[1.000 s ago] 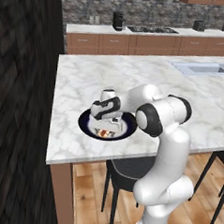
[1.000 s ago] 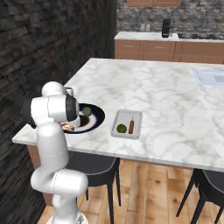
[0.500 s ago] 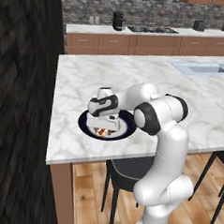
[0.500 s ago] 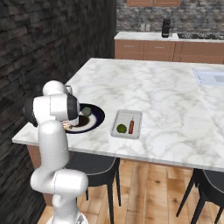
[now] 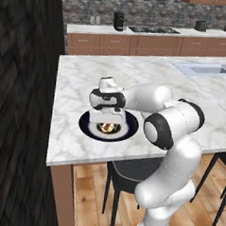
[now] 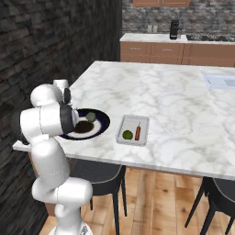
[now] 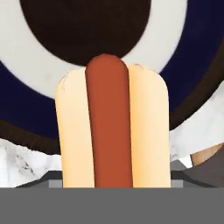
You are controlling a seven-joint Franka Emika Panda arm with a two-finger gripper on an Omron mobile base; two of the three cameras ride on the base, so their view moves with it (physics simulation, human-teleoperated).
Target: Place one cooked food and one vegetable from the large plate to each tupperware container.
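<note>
The large plate with its navy rim lies near the front edge of the marble island. My gripper hangs low right over it, holding a hot dog in a bun that runs up the middle of the hand view. The fingertips are closed on the hot dog. The plate's dark brown centre shows beyond the hot dog. On the plate there is a round green vegetable. The rectangular grey tray holds a green ball and a sausage. The smaller grey-green tub is out of view.
A dark brick wall stands close on the left of the island. A sink is set in the far right of the counter. Dark stools stand under the front edge. Open marble stretches behind the plate and the tray.
The hand has risen and turned over the plate. Plate and tray have stayed where they were, but the hot dog has been lifted off the plate.
</note>
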